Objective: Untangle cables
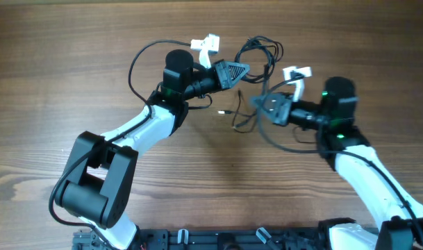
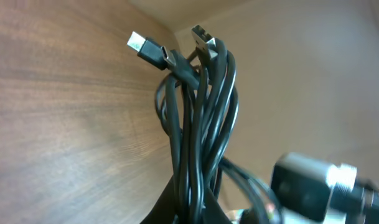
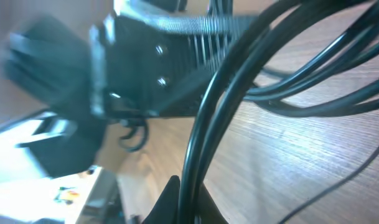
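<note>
The left end effector (image 1: 246,69) is clenching the cables (image 1: 261,50) above mid-surface, with the plug tips poking out beyond it. Just beside it, the right end effector (image 1: 258,103) is clamping strands too. The wooden surface (image 1: 72,55) is stretching wide on both sides.

We see: cables (image 2: 195,124) smooth, glossy black plastic sheath | plug tips (image 2: 134,42) bright metal | table (image 1: 58,69) matt, grained wood

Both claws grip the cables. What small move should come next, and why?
Probably draw the right claw slowly away from the left claw. Both are shut on the cables and sit close together, with loops bunched between them, so a gentle pull may loosen the tangle.
</note>
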Controlling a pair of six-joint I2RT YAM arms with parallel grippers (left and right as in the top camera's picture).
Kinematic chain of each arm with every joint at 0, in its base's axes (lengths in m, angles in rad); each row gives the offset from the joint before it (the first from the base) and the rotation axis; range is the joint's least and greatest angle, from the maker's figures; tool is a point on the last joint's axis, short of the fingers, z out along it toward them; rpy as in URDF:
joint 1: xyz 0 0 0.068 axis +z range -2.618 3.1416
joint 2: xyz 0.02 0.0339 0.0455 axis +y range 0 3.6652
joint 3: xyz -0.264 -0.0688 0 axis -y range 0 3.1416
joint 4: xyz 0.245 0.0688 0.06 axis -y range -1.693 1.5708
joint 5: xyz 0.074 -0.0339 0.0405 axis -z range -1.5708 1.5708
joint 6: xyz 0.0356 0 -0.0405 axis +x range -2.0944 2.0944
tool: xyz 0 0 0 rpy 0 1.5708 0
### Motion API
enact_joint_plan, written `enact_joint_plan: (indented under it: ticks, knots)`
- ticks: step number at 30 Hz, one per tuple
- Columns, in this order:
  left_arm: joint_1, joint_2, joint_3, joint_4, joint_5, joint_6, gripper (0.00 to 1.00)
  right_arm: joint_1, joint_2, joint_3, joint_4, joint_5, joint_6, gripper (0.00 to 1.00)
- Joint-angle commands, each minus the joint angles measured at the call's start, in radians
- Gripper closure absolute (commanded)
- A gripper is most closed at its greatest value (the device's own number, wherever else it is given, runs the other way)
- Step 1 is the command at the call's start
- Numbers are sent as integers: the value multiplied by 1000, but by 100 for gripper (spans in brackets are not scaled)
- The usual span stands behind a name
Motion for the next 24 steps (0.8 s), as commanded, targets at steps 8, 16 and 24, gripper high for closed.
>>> enact_joint_plan:
  ticks: [8,16,24]
  knots:
    - [-77,-14,9,20,107,295,96,-149,-15,7,129,-267,194,96]
    - [-82,-14,9,94,164,345,96,-154,17,7,35,-157,190,96]
    - [-85,-14,9,79,394,396,96,-158,17,7,35,-5,321,96]
